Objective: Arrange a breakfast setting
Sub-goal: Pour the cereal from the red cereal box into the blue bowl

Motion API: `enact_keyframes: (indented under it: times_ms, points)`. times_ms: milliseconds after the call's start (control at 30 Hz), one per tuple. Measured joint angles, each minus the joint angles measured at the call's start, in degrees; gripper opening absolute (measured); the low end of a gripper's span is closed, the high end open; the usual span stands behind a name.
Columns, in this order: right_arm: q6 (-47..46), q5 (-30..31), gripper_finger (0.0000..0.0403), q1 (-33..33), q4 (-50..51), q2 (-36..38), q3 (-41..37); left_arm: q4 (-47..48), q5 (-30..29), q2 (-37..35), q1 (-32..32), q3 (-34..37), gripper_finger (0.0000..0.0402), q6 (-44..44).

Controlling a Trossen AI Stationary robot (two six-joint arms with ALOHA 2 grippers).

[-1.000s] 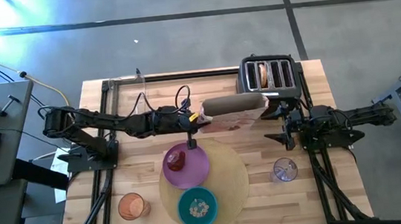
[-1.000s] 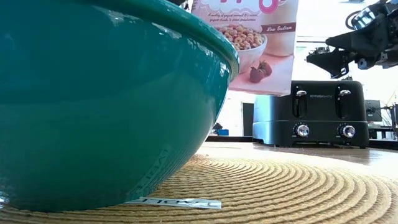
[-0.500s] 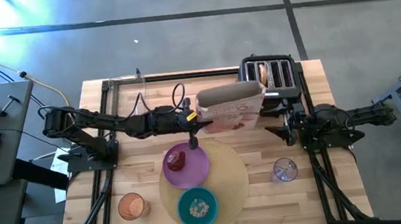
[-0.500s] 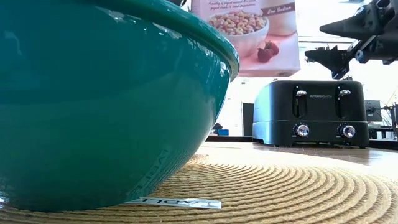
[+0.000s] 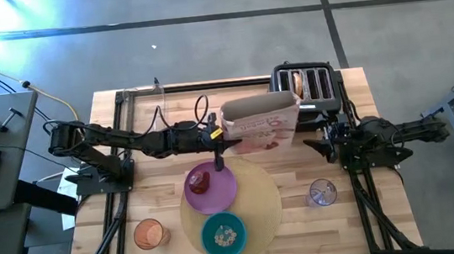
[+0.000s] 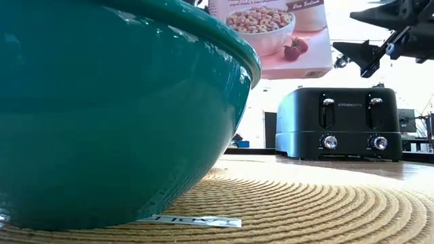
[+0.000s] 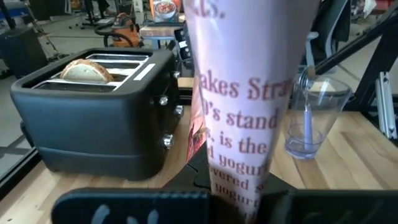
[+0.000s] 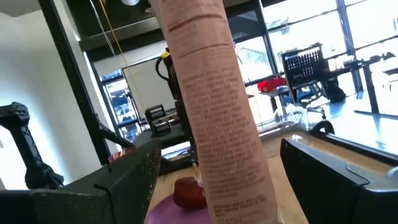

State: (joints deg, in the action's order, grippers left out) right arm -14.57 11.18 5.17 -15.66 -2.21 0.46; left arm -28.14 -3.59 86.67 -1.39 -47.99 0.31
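Observation:
My left gripper (image 5: 218, 136) is shut on the tall cereal box (image 5: 260, 123), held in the air between the purple plate (image 5: 211, 188) and the black toaster (image 5: 303, 85). My right gripper (image 5: 325, 139) is open just right of the box; in its wrist view its fingers stand on either side of the box (image 8: 217, 124) without touching it. A red fruit (image 5: 200, 180) lies on the plate. The plate and the teal bowl (image 5: 224, 235) with cereal rest on the round tan mat (image 5: 260, 200). A bagel (image 7: 81, 70) sticks out of a toaster slot. The spoon does not show. My left gripper pinches the box between its two fingers at the narrow side panel (image 7: 239, 186) on the box's left end, one finger (image 7: 130, 205) on each broad face. The fingers come level from the table's left. The box is lifted clear and tilted, its printed face toward the near edge and upward.
An orange cup (image 5: 149, 234) stands near the front left and a clear glass (image 5: 323, 193) at the right of the mat. The toaster (image 6: 339, 122) stands at the far right. A black frame runs along the table's far and side edges.
The left gripper has turned the box about and raised it: it lay with a narrow side up and now shows its printed face from above, and it sits higher in the low view. My right gripper has gone up.

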Motion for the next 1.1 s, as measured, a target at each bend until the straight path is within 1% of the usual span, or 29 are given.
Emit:
enact_keyframes:
  times_ms: [200, 467, 633, 767, 1100]
  points:
    - [1.9, 0.6, 0.0317, 0.0, -3.5, -4.4, 0.4, -1.7, 0.0, 0.0, 0.0, 0.0, 0.0, -0.7]
    - [9.9, 1.9, 0.0317, 0.0, -3.8, -13.0, 6.5, -1.8, 0.0, 0.0, 0.0, 0.0, 0.0, -0.7]
    - [10.4, 2.3, 0.0317, 0.0, -3.9, -19.6, 9.8, -1.9, 0.0, 0.0, 0.0, 0.0, 0.0, -0.2]
    - [10.8, 4.5, 0.0317, 0.0, -3.9, -24.9, 12.6, -1.9, 0.0, 0.0, 0.0, 0.0, 0.0, -0.1]
    - [10.2, 2.9, 0.0317, 0.0, -3.9, -37.6, 19.0, -3.0, 0.0, 0.0, 0.0, 0.0, 0.0, -0.1]
